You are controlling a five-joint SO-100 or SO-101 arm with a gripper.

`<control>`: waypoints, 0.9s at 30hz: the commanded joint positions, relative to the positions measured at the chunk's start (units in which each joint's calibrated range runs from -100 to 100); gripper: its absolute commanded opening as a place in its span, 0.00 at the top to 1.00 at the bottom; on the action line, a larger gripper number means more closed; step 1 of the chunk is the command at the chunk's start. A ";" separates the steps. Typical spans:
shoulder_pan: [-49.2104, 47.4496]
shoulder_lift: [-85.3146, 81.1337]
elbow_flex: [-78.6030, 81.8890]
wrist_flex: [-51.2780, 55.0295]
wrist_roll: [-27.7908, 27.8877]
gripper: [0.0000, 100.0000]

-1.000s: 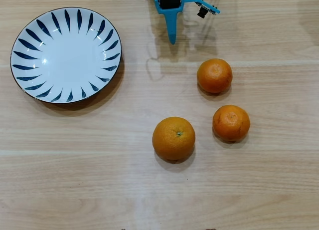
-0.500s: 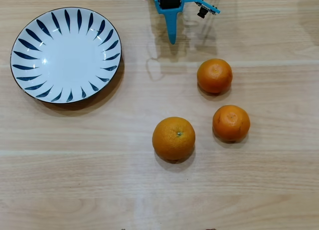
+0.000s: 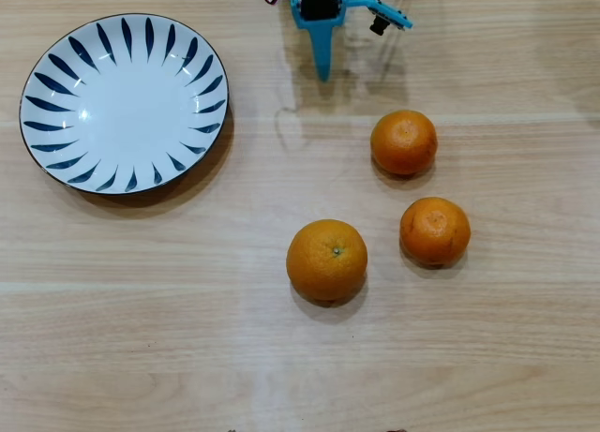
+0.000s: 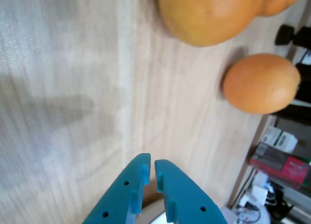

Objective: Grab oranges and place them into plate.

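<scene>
Three oranges lie on the wooden table in the overhead view: a large one [image 3: 326, 260] with a green stem dot, a small one [image 3: 403, 142] and another small one [image 3: 435, 230]. The white plate [image 3: 124, 104] with dark blue strokes sits bare at the upper left. My blue gripper [image 3: 323, 74] points down from the top edge, above and left of the nearest small orange, touching nothing. In the wrist view the gripper [image 4: 149, 166] is shut and holds nothing. The large orange [image 4: 209, 15] and a small orange [image 4: 261, 83] lie ahead of it to the right.
Bare wood lies between the plate and the oranges and along the bottom of the overhead view. In the wrist view the table edge [image 4: 252, 151] runs along the right, with boxes [image 4: 284, 163] and cables beyond it.
The arm's body at the top edge has shifted very slightly. The oranges and the plate have not moved.
</scene>
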 commanded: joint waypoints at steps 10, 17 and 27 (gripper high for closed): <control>-7.50 44.28 -66.93 30.10 -0.21 0.98; -10.08 60.85 -81.86 37.66 -12.55 0.98; -13.38 74.12 -88.02 37.58 -33.77 0.98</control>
